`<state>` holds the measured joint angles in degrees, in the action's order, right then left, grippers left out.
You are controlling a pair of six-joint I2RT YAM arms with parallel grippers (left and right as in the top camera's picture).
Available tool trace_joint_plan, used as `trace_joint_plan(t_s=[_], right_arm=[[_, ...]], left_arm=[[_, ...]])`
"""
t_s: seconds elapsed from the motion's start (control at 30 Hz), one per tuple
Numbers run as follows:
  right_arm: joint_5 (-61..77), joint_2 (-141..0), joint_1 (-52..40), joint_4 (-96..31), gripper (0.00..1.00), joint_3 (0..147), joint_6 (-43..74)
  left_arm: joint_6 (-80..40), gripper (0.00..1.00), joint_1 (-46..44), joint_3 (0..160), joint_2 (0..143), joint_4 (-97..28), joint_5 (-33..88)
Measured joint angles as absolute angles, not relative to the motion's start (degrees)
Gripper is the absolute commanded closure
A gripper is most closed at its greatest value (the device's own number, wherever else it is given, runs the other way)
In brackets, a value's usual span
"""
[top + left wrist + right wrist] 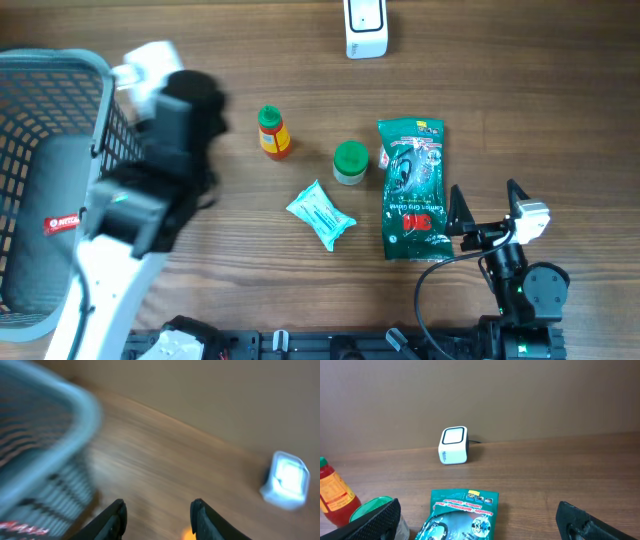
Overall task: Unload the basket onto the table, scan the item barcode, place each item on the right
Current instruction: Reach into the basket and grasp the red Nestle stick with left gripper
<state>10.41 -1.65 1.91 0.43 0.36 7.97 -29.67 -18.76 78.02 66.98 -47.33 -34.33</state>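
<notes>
Beside the basket [50, 57] at left, the left gripper [158, 506] is seen part open and empty. Mid-table, the pouch [412, 190], its long axis near to far, lies just left of the wide-open right gripper [485, 198], judged the nearer arm. The scanner [365, 28] is set at the far edge.

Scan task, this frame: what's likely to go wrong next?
1. The left hand, open and empty, is motion-blurred right by the basket wall; it may clip and shove it.
2. The green pouch lies flat beside the open right hand; a pinch may slip.
3. The green-lidded jar sits close to the pouch's edge and could get knocked.
</notes>
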Motion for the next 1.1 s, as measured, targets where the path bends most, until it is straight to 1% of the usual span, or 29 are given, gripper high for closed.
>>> trace_joint_plan(t_s=[0.07,0.1,0.17,0.2,0.27,0.3,0.33,0.37,0.47,0.63,0.67,0.87,0.9,0.93,0.97,1.0,1.1], right_arm=[[10.4,-1.7,1.9,0.4,0.0,0.4,8.0],[10.4,-1.7,1.9,0.4,0.0,0.4,8.0],[10.4,-1.7,1.9,0.4,0.0,0.4,8.0],[10.4,-1.7,1.9,0.4,0.0,0.4,8.0],[10.4,-1.7,1.9,0.4,0.0,0.4,8.0],[10.4,-1.7,1.9,0.5,0.0,0.4,8.0],[10.4,-1.7,1.9,0.4,0.0,0.4,8.0],[10.4,-1.7,1.9,0.4,0.0,0.4,8.0],[10.4,-1.7,1.9,0.4,0.0,0.4,8.0],[10.4,-1.7,1.9,0.4,0.0,0.4,8.0],[10.4,-1.7,1.9,0.4,0.0,0.4,8.0],[10.4,-1.7,1.9,0.4,0.0,0.4,8.0],[10.4,-1.7,1.9,0.4,0.0,0.3,8.0],[10.4,-1.7,1.9,0.4,0.0,0.4,8.0],[10.4,-1.7,1.9,0.4,0.0,0.4,8.0],[10.4,-1.7,1.9,0.4,0.0,0.4,8.0],[10.4,-1.7,1.9,0.4,0.0,0.4,8.0]], left_arm=[[-32.7,0.57,-8.5,78.0,64.6,-48.6,-33.6],[-33.8,0.57,-3.1,78.0,64.1,-48.7,-31.3],[-36.4,0.59,10.7,78.1,64.3,-50.0,-27.2],[-38.6,0.62,19.4,78.1,65.1,-51.3,-23.3],[-40.6,0.61,27.8,78.4,67.5,-53.3,-17.4],[-41.7,0.58,31.9,78.8,69.4,-55.5,-15.8],[-43.0,0.51,35.7,78.9,71.7,-57.1,-15.2],[-44.6,0.48,38.6,78.8,75.3,-58.7,-14.4],[-48.5,0.48,40.1,78.7,84.5,-60.8,-12.3],[-52.8,0.52,40.2,78.7,95.5,-60.7,-11.2],[-53.1,0.52,40.2,78.7,100.2,-60.3,-11.0],[-54.1,0.57,40.2,78.7,111.7,-60.2,-11.0],[-54.2,0.64,40.2,78.8,112.5,-60.0,-11.0],[-54.4,0.76,40.2,78.9,112.5,-60.0,-11.0],[-54.6,0.93,40.2,78.9,112.7,-59.9,-11.0],[-55.1,0.96,40.2,78.8,112.7,-59.4,-11.0],[-55.9,0.96,40.1,78.2,112.7,-58.0,-11.7]])
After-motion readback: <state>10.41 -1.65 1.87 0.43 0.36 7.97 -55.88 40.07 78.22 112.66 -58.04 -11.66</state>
